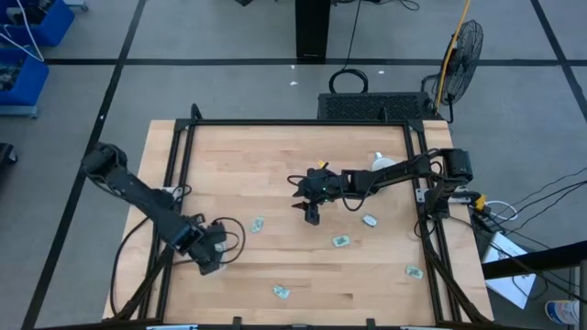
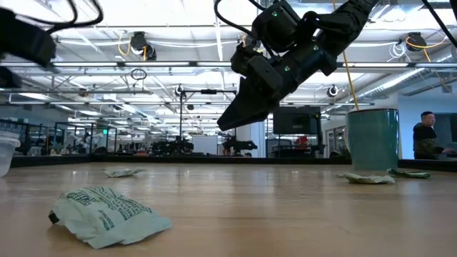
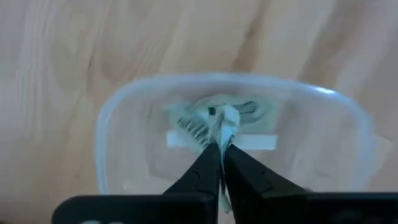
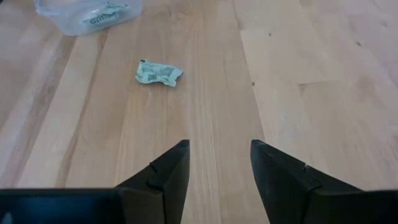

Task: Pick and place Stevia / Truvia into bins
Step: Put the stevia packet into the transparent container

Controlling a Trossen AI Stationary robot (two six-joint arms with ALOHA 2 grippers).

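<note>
While the left hand (image 3: 219, 149) hangs over the tub (image 3: 118, 118), pinched shut on a sachet (image 3: 225, 121) standing on end, long axis vertical, another sachet (image 1: 258, 224) lies just right of it. Right hand (image 1: 310, 213), mid-surface, is open and empty; three loose sachets lie rightward.

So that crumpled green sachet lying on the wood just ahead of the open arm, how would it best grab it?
Probably straight down from above. The sachet lies flat on the table and clear of the tub, so only its puckered upper folds stick up enough to pinch. The right end effector, fingers already open, could straddle its short width and close on the crumpled middle.
</note>
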